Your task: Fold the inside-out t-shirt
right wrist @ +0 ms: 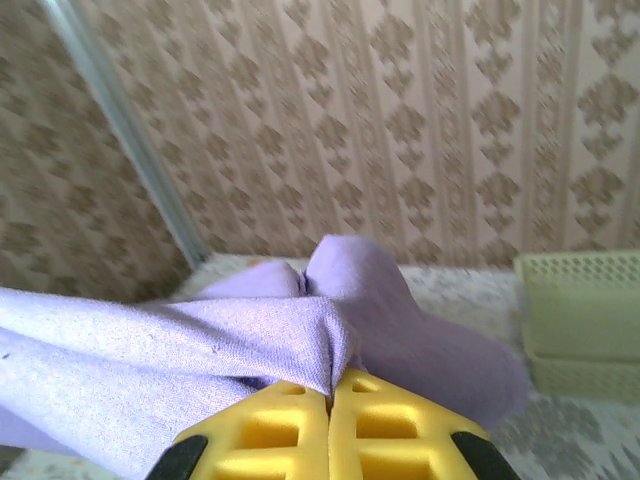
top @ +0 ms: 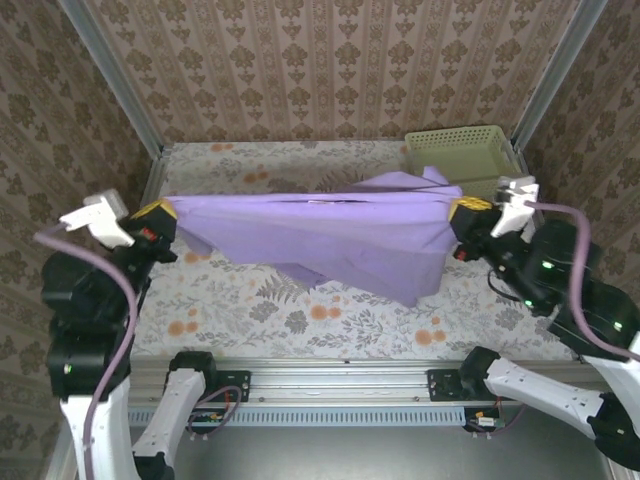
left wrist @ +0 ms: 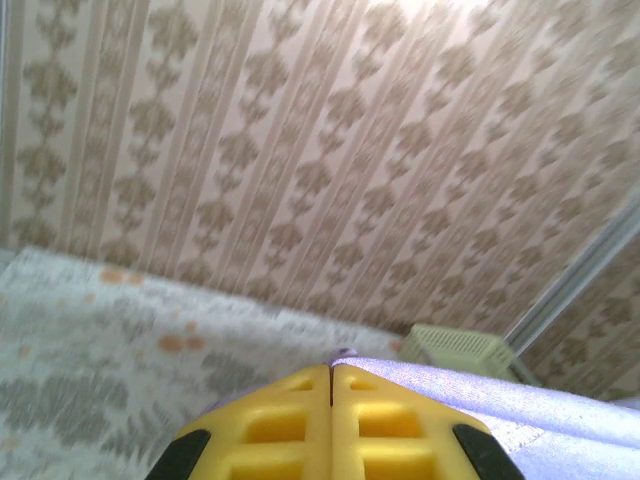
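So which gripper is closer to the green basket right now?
Right. The right gripper, shut on the t-shirt, sits just in front of the basket at the far right corner; the left gripper holds the shirt's other end across the table.

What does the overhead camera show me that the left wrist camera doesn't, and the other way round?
Overhead: the left end effector and right end effector each grip an end of the t-shirt, which is stretched between them above the table with its lower part hanging slack. Left wrist: a close look at its own yellow fingers pressed shut, with shirt fabric trailing off to the right. Shared: the t-shirt, the green basket in the far right corner, the floral table and the patterned walls.
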`<state>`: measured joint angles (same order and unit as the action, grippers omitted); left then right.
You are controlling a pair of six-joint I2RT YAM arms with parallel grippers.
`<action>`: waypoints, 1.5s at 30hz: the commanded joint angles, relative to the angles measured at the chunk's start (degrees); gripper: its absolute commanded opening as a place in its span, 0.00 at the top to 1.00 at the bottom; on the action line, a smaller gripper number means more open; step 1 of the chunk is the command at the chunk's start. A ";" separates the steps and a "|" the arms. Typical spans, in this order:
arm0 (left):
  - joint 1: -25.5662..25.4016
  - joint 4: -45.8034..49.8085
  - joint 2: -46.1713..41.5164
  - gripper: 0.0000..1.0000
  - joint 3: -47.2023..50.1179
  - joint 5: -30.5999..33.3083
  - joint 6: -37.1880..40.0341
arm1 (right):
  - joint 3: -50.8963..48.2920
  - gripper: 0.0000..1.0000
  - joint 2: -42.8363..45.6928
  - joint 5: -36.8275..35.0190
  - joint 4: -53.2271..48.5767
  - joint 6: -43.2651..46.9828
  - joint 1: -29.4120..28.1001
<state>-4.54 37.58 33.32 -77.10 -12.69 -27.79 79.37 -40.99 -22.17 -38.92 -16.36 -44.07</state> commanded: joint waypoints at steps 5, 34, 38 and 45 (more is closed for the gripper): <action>0.55 -6.08 -2.31 1.00 -9.05 -3.19 1.16 | 9.69 1.00 0.57 7.29 4.20 4.05 0.14; -0.94 -9.26 28.35 1.00 12.79 4.32 -1.37 | -27.26 1.00 -29.05 7.94 15.96 -13.09 4.74; -0.99 -9.75 24.17 1.00 20.49 4.87 -1.75 | -33.96 0.92 -32.02 10.58 18.54 -18.52 4.21; -0.84 -9.59 17.34 1.00 32.11 5.07 -2.79 | -32.01 0.52 -32.79 12.53 15.59 -17.28 6.16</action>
<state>-5.28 29.12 52.53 -47.31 -8.88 -29.34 44.97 -74.11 -11.66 -23.75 -32.99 -38.89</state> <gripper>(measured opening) 0.042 0.465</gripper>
